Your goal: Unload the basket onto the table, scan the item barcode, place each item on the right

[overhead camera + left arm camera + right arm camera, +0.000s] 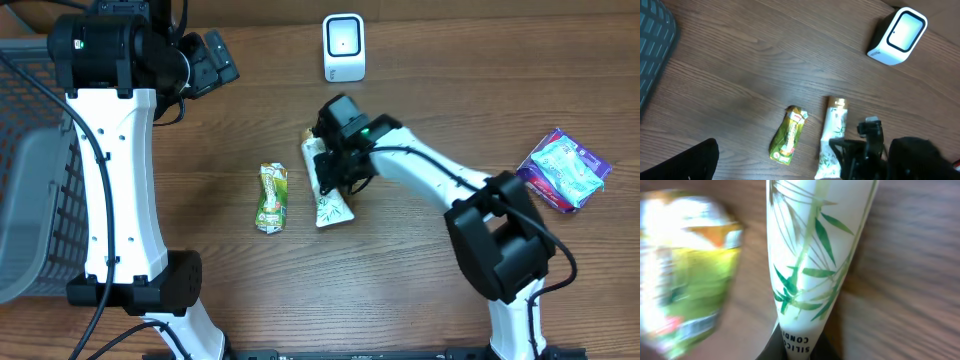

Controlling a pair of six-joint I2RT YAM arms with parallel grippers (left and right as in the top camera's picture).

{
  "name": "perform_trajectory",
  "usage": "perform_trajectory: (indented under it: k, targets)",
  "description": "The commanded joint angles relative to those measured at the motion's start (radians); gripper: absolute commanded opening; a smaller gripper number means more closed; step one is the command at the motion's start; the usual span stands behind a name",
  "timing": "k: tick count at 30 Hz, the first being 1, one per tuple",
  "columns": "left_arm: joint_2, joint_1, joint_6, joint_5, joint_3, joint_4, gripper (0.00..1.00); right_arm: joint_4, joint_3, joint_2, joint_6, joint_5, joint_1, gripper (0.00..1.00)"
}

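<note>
Tube (332,208), one, white with bamboo leaves, lies on the table (450,80) pinched in the closed right claw (336,172), which hides its middle. One blurred green pouch (272,197) sits just left of that claw, one scanner (343,47) beyond it, and one purple packet (565,170) well right. The left claw (212,58) gapes empty.

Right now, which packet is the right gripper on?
The white tube with green leaves; the green pouch lies beside it untouched, the purple packet far off.
</note>
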Motion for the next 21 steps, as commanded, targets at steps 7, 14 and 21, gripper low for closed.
perform_trajectory:
  k: [7,14,21]
  targets:
    - [0.002,-0.008,0.011,0.004,-0.004,0.001,1.00,0.043,-0.073,-0.068,-0.147,-0.613,-0.177,0.04]
    - [0.002,-0.008,0.011,0.004,-0.004,0.001,1.00,0.016,-0.136,-0.028,-0.137,-0.386,-0.198,0.04]
    - [0.002,-0.008,0.011,0.004,-0.005,0.001,1.00,-0.048,-0.124,-0.024,-0.135,-0.132,-0.198,0.59]
